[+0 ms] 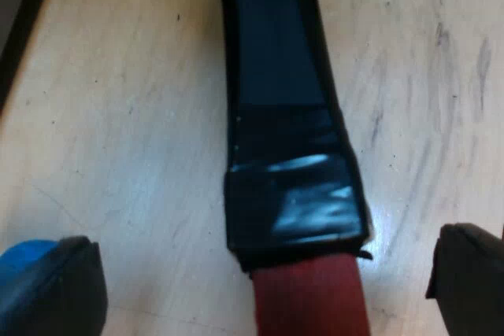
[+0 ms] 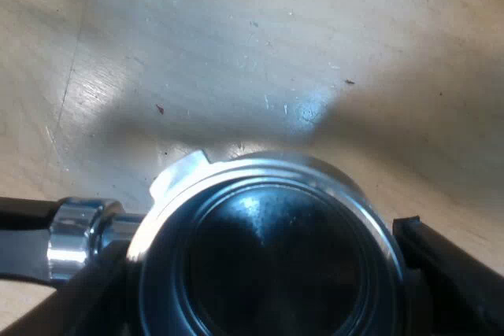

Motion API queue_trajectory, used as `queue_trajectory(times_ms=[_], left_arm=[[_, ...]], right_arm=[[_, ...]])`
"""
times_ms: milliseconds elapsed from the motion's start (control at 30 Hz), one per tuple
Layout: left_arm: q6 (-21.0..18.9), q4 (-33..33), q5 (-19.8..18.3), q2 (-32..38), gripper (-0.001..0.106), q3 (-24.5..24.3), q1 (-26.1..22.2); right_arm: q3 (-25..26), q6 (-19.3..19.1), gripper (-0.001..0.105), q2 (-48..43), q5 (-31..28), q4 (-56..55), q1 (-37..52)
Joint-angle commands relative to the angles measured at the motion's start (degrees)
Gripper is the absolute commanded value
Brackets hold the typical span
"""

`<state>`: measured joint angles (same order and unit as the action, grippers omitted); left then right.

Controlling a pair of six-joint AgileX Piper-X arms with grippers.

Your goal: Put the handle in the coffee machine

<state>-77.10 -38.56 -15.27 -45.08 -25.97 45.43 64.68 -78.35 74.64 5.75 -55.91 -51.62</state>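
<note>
The holder (image 2: 260,167) is not in the machine yet: the right gripper (image 2: 260,273) has its jaws tight on the metal cup over the surface (image 1: 118,116), and the left gripper (image 1: 260,281), jaws apart round the red end (image 1: 311,304), should close next.

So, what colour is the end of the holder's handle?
Red, at the end of the black handle of the holder. The left wrist view shows it best.

Pale wooden tabletop (image 1: 118,116), dark scuffs, glare
</note>
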Motion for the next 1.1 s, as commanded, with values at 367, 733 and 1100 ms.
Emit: queue_trajectory(times_ms=[367,733,1100], left_arm=[[-0.1,0.8,0.0,0.2,0.059,-0.2,0.2],[-0.1,1.3,0.0,0.2,0.01,-0.2,0.2],[-1.1,1.3,-2.6,0.2,0.0,-0.2,0.2]], right_arm=[[0.5,0.2,0.0,-1.0,1.0,0.3,0.0],[0.5,0.2,0.0,-1.0,1.0,0.3,0.0],[0.5,2.8,0.0,-1.0,0.5,0.3,0.0]])
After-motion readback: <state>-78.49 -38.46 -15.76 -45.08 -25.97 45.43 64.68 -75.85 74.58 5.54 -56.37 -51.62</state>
